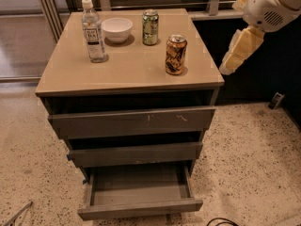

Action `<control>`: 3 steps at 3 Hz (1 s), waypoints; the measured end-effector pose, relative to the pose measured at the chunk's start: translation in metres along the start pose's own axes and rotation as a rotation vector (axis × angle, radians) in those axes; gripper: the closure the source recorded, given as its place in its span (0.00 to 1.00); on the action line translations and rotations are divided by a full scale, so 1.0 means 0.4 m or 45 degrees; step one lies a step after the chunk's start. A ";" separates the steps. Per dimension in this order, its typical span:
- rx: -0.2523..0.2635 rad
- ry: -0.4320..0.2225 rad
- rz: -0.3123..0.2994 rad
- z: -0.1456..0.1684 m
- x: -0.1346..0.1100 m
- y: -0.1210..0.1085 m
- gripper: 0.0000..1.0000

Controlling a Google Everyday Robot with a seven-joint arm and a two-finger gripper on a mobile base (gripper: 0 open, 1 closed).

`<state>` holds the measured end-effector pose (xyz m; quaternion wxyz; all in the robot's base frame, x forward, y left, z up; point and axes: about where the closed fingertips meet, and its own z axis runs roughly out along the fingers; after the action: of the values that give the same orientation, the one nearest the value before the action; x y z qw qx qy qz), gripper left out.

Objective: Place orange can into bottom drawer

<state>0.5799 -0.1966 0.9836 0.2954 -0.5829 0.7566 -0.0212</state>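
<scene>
Arm cut off at top-right edge. Gripper (239, 50) hangs just past the cabinet's (127, 76) right side; it's open. Orange can (176, 54) stands upright on top, near right edge, apart from gripper, lower-left of it. Bottom drawer (140, 209) is pulled out.

The orange can (176, 54), near the right edge of the tan table top (127, 72), has an orange-and-brown swirled pattern and a silver lid. The green can (150, 27) by the far edge is green with pale markings. The bowl (117, 28) is plain white. The bottle (93, 32) toward the left edge is clear, with a white cap and label. The bottom drawer (139, 208) and the upper drawers (131, 122) are dark grey. The gripper (240, 51), pale yellow under a white casing (270, 6), hangs just past the right edge. The floor (249, 164) is beige with dark flecks
</scene>
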 end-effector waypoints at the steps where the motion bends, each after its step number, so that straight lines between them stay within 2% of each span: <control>1: -0.054 -0.070 0.004 0.136 -0.061 -0.126 0.00; 2: -0.017 -0.089 0.004 0.113 -0.068 -0.144 0.00; 3: -0.066 -0.162 0.022 0.172 -0.074 -0.136 0.00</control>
<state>0.6642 -0.1661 0.9599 0.3279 -0.5841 0.7415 0.0379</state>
